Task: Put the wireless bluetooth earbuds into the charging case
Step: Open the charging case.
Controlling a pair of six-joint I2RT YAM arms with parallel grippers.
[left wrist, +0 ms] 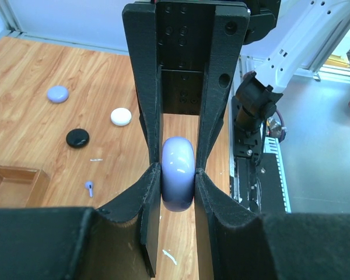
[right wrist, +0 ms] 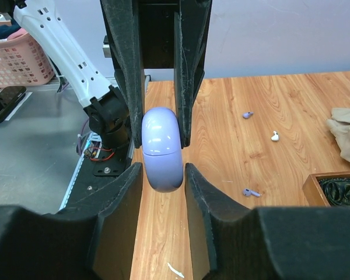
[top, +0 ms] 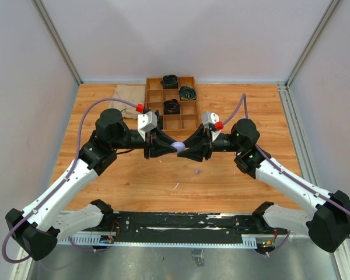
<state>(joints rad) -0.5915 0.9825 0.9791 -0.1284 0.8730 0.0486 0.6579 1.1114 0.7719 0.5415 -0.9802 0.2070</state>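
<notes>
**Lilac case caught between two pincers**

The left pincer (left wrist: 178, 178) is narrowed onto the lilac charging case (left wrist: 178, 166), its pads pressed to both flanks. The right pincer (right wrist: 163, 175) brackets the other half of the case closely, though I cannot tell whether it bears on the shell. The case hangs above the surface (top: 134, 175), lid shut. It looks hard, glossy, rounded and light, so probably slippery; grip each half clear of the seam. A tiny lilac earbud (right wrist: 251, 192) lies loose on the surface and wants a gentle pinch at the bulb.
</notes>
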